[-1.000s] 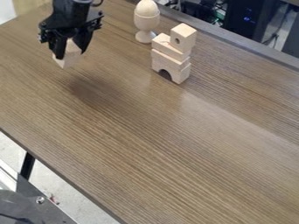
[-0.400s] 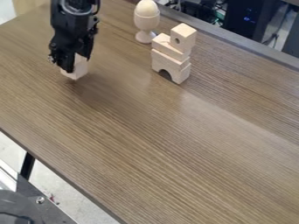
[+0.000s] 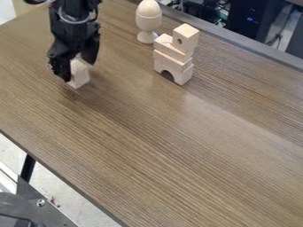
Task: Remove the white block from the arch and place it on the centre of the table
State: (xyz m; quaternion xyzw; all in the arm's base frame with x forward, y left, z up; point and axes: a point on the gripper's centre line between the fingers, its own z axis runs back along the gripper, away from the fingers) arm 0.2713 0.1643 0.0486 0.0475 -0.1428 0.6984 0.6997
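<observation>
One pale block [image 3: 79, 74] sits between the jaws, protruding below them.

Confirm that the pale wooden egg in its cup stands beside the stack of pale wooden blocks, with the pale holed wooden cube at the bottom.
No: the camera view shows the pale holed wooden cube at the top of the stack of pale wooden blocks, not the bottom. The pale wooden egg in its cup does stand beside the stack.
</observation>
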